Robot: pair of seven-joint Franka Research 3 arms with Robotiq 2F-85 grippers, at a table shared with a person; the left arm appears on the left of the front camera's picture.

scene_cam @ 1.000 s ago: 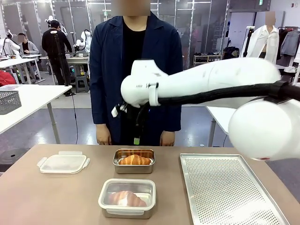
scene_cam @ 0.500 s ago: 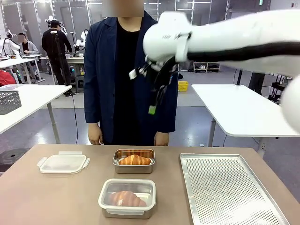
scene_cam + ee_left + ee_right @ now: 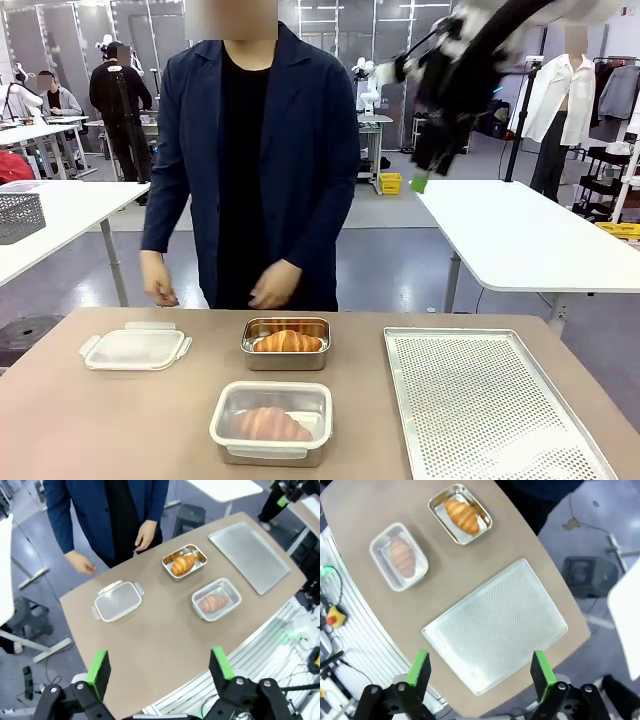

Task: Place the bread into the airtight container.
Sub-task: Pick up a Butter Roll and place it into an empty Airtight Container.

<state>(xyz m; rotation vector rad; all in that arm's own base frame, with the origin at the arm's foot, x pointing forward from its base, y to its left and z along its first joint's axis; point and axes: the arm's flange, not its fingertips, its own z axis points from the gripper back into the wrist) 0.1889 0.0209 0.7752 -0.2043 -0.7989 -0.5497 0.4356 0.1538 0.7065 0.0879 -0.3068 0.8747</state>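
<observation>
right gripper jaws wide, empty, high over perforated tray | left gripper likewise spread (nothing held) | croissant in clear airtight container, left of tray | second croissant in steel tin

The person wears a dark navy jacket, unbuttoned, over a black top; its long sleeves reach the wrists; the left claw has black, angular fingers tipped with green pads, round silver screws in the knuckles; the right claw looks the same, black with green pads.
</observation>
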